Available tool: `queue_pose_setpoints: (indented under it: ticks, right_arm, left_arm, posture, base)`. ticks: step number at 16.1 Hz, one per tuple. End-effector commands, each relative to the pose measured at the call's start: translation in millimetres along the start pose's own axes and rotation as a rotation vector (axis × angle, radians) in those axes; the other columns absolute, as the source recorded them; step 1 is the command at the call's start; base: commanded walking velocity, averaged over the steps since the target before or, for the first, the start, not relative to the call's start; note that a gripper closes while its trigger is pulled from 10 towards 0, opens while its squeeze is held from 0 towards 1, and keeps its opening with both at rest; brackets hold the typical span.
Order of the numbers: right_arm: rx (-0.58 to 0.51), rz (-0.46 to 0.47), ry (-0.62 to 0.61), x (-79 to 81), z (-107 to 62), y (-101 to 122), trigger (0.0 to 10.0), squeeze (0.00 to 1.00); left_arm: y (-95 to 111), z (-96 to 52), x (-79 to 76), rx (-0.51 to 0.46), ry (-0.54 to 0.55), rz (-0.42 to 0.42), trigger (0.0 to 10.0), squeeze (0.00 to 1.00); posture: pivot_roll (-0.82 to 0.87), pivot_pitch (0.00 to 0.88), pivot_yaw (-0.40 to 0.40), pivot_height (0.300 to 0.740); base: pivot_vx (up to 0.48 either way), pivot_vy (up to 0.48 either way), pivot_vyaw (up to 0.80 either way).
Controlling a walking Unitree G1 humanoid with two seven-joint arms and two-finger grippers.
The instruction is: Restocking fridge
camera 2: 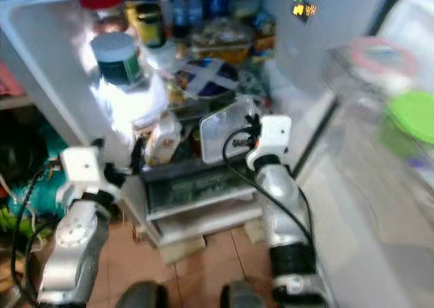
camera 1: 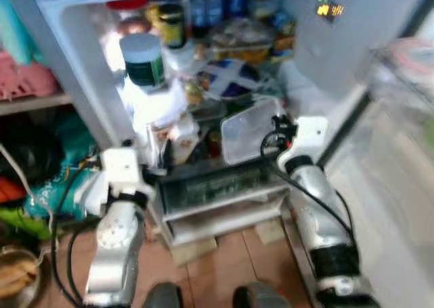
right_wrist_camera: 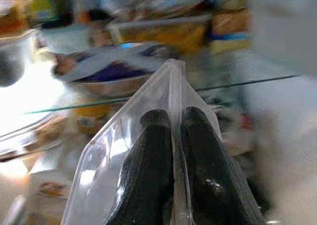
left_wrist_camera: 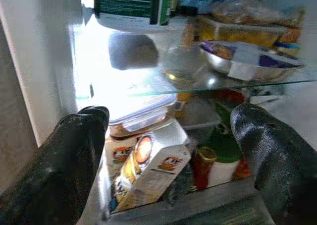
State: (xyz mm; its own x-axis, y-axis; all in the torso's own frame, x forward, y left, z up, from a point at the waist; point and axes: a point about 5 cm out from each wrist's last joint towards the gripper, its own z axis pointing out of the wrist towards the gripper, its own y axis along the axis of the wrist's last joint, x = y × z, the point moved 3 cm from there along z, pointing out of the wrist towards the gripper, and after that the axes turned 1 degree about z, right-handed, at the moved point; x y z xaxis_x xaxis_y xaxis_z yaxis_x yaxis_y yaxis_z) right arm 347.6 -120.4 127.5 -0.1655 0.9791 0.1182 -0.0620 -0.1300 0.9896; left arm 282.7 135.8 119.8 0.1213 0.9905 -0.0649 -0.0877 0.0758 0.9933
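My right hand (camera 1: 274,123) clamped on rim of clear plastic container (camera 1: 247,130), just below glass fridge shelf (left_wrist_camera: 237,84). Left hand (left_wrist_camera: 168,150) spread, empty. Advice: keep container level, clear shelf edge, slide in beside small yellow carton (left_wrist_camera: 148,165).

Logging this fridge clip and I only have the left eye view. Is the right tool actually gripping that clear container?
Observer: Yes. The right wrist view shows the right tool pinching the clear plastic container at its edge.
Operator: And the left tool?
Observer: The left tool is spread wide and holds nothing.
Operator: What is it facing?
Observer: A tilted orange-and-white carton under the glass shelf.
Operator: Anything on that shelf?
Observer: A steel bowl.
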Motion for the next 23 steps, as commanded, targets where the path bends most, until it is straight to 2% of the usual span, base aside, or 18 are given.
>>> queue_pose_setpoints:
  ticks: [1,7,14,15,18,19,21,23]
  right_arm:
    - [0.003,-0.003,0.009,2.4,-0.3,-0.6,10.0,0.0]
    - [-0.009,0.005,-0.006,-0.1,2.0,2.3,10.0,0.0]
    - [-0.058,0.018,-0.049,-12.5,18.9,20.3,10.0,0.0]
    - [-0.059,0.015,-0.052,-14.1,19.1,20.6,10.0,0.0]
    - [-0.057,0.016,-0.053,-13.1,18.2,18.2,10.0,0.0]
    - [-0.056,0.018,-0.052,-12.6,18.1,17.7,10.0,0.0]
    - [-0.057,0.021,-0.051,-11.6,19.1,17.4,10.0,0.0]
    - [-0.061,0.025,-0.051,-11.0,20.3,18.7,10.0,0.0]
  left_arm:
    - [-5.2,-1.9,25.2,0.037,0.097,0.02,10.0,0.0]
    - [-3.7,0.0,24.6,0.024,0.088,0.027,10.0,0.0]
    - [-5.7,-1.1,24.2,0.032,0.079,0.036,10.0,0.0]
    - [-8.4,-1.2,21.5,0.047,0.06,0.039,10.0,0.0]
    - [-11.0,-5.7,0.7,0.054,-0.064,0.068,10.0,0.0]
    - [-11.5,-6.4,-0.8,0.056,-0.072,0.073,10.0,0.0]
    - [-15.4,-3.4,5.1,0.083,-0.035,0.063,10.0,0.0]
    - [-13.8,-1.3,6.6,0.071,-0.038,0.061,10.0,0.0]
  posture:
    - [0.09,0.122,-0.015,0.74]
    - [0.09,0.116,-0.017,0.74]
    - [0.09,0.12,-0.015,0.74]
    - [0.09,0.121,-0.015,0.74]
    - [0.09,0.122,-0.012,0.74]
    - [0.09,0.121,-0.012,0.74]
    - [0.09,0.121,-0.012,0.74]
    - [0.09,0.121,-0.013,0.74]
  base:
    - [0.0,0.0,0.0]
    - [0.132,0.0,0.0]
    - [0.325,0.0,0.0]
    - [0.0,0.0,0.0]
    - [0.0,0.0,0.0]
    - [0.0,0.0,0.0]
    - [0.0,0.0,0.0]
    - [0.0,0.0,0.0]
